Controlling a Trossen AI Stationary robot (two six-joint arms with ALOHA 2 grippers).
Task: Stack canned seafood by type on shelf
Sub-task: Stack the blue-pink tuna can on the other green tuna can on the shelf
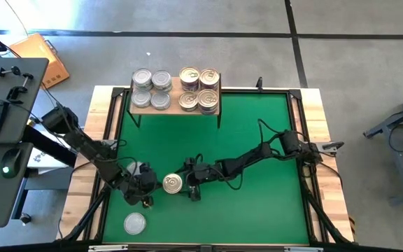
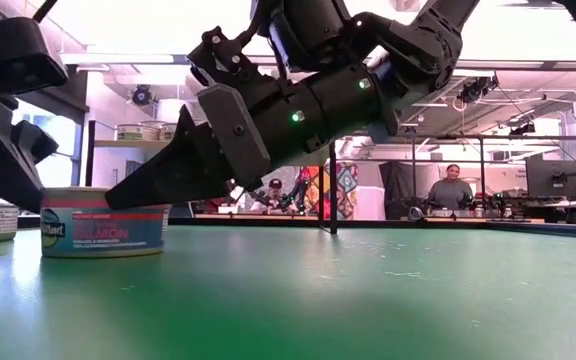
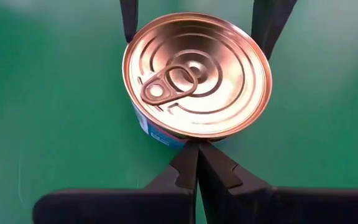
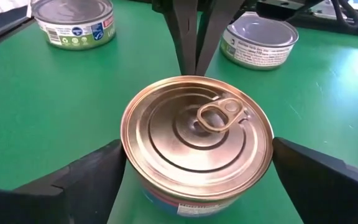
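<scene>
On the green mat (image 1: 257, 140), a gold pull-tab can (image 4: 197, 140) sits upright between the right gripper's (image 1: 187, 187) wide-spread fingers, seemingly untouched. The left gripper (image 1: 147, 183), pinched shut, points at its other side.

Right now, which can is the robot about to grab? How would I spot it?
Look at the green mat, a little to the near side of its middle, far from the wooden shelf. Two dark arms meet there, and between them stands one gold-lidded can, with the right claw open around it and the shut left claw pointing at it. The two cans nearby have plain silver lids; this one is gold with a pull-tab.
</scene>
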